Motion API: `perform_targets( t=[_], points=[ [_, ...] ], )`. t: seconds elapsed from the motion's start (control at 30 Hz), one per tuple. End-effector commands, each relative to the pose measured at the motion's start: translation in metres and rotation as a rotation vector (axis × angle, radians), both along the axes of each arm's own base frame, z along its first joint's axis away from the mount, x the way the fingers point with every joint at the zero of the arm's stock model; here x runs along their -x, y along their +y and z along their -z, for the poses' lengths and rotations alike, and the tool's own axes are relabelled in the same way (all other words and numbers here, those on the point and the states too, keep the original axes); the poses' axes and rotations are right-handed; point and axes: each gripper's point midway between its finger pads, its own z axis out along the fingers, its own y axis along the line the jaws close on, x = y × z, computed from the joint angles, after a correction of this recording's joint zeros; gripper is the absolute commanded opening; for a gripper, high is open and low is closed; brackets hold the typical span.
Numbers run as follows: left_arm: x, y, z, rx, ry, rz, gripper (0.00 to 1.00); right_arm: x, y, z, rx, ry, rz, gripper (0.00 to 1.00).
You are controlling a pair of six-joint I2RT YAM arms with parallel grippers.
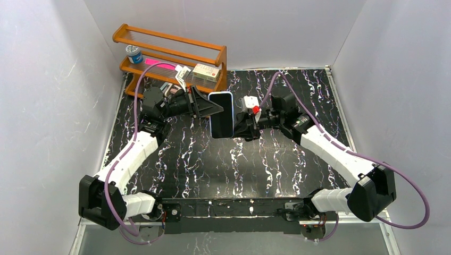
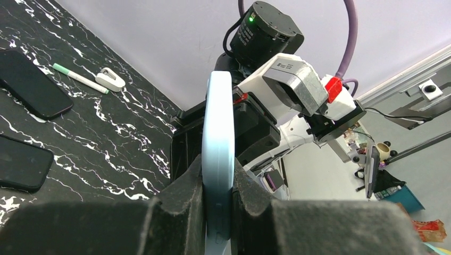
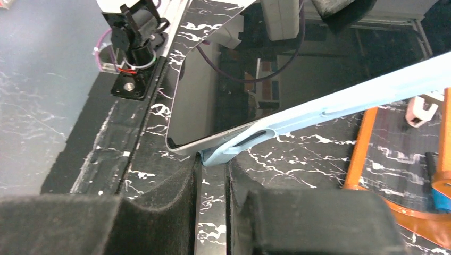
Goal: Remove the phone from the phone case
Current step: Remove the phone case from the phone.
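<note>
Top external view. Count: two arms, two hands, one phone (image 1: 221,116) in one light-blue phone case, one wooden rack (image 1: 170,53).

Left to right:
- Rack at the back left of the black marbled surface (image 1: 213,170). It carries one jar (image 1: 134,53) and one flat box (image 1: 206,73).
- Left hand (image 1: 215,109) meets the phone's left edge.
- The cased phone is held above the surface between the two hands, screen up.
- Right hand (image 1: 237,125) is at its right edge.

Left wrist view only:
- Two bare dark phones (image 2: 32,85) (image 2: 21,162) lie flat on the surface, well apart from the cased one.
- Beyond them lie one green-capped pen (image 2: 80,78) and, just beside it, one small white object (image 2: 110,79).
- The phone case (image 2: 218,133) is seen edge-on.
- Left hand: closed on the case, with both fingers (image 2: 186,196) pressed flat against its sides and no gap showing.

Right wrist view only:
- The dark screen is seen close up.
- At the near corner, the phone's silver edge sits slightly out from the blue rim of the case.
- Right hand: fingers (image 3: 159,207) nearly together, with a narrow slit of surface showing between them.
- That corner sits right at the fingertips. Cannot tell whether it is pinched or only touched.
</note>
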Motion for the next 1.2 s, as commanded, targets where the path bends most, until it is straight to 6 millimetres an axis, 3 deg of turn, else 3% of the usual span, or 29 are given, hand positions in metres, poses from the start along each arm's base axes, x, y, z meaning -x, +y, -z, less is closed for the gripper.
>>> perform_targets(
  t=[0.0,0.13,0.27,0.37,0.47,0.6,0.7,0.9,1.17],
  points=[
    [0.030,-0.005,-0.023,0.022,0.009,0.132,0.00,-0.061,0.007,-0.037,-0.083,-0.310,0.222,0.01],
    [0.031,-0.005,-0.021,0.020,0.014,0.139,0.00,-0.088,0.004,-0.050,-0.141,-0.331,0.386,0.01],
    [0.029,-0.005,-0.018,0.023,0.019,0.126,0.00,-0.093,0.003,-0.052,-0.156,-0.248,0.444,0.06],
    [0.024,-0.005,-0.017,0.029,0.004,0.090,0.00,-0.090,-0.002,-0.050,-0.183,-0.182,0.492,0.14],
    [0.011,-0.004,-0.015,0.034,-0.008,0.023,0.00,-0.081,-0.012,-0.049,-0.209,-0.137,0.522,0.30],
    [-0.016,0.004,-0.005,0.006,-0.017,-0.118,0.00,-0.069,-0.028,-0.045,-0.221,-0.076,0.585,0.51],
    [-0.037,0.011,0.000,-0.025,-0.046,-0.240,0.00,-0.059,-0.041,-0.041,-0.218,0.003,0.637,0.60],
    [-0.062,0.021,0.008,-0.045,-0.030,-0.395,0.00,-0.047,-0.055,-0.042,-0.226,0.325,0.754,0.73],
    [-0.063,0.023,0.009,0.037,0.060,-0.414,0.00,-0.027,-0.038,-0.048,-0.291,0.833,0.701,0.71]
  ],
)
